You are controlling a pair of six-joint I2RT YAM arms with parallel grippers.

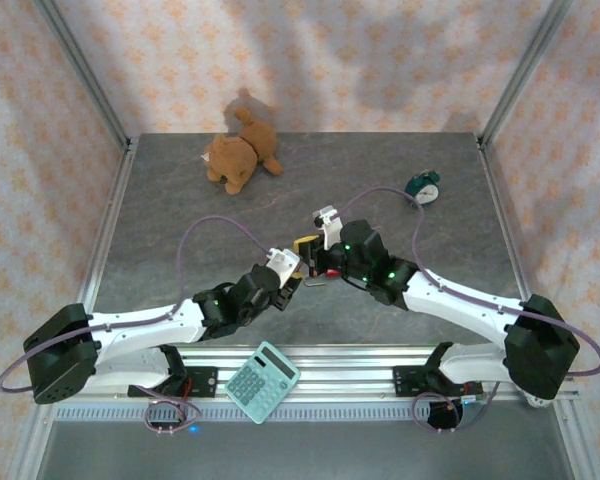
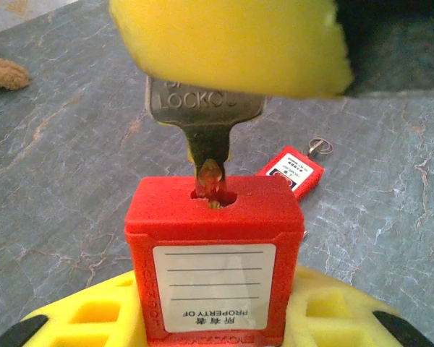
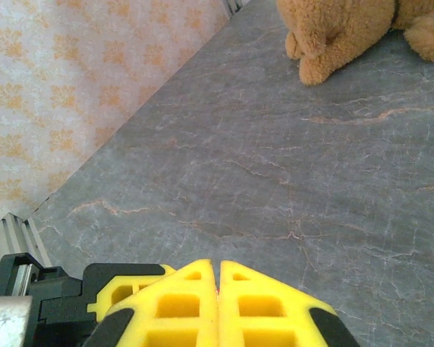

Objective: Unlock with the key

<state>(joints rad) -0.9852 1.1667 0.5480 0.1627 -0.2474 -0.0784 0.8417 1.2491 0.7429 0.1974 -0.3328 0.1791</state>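
Note:
A red padlock [image 2: 213, 260] with a white "PROPERTY OF" label stands keyhole-up between the yellow fingers [image 2: 87, 318] of my left gripper [image 2: 213, 311], which is shut on its body. A metal key [image 2: 202, 116] stamped LOCKOUT hangs straight down above it, its tip just inside the keyhole. A yellow pad of my right gripper covers the key's head. In the right wrist view my right gripper [image 3: 218, 289] has its fingers pressed together. From above, both grippers meet mid-table, the left [image 1: 292, 272] under the right [image 1: 308, 246].
A second red padlock [image 2: 293, 170] with a key ring lies on the grey tabletop just behind the first. A brown teddy bear [image 1: 240, 155] sits at the back left, a teal object [image 1: 423, 187] at the back right. A green calculator [image 1: 262, 382] rests on the near rail.

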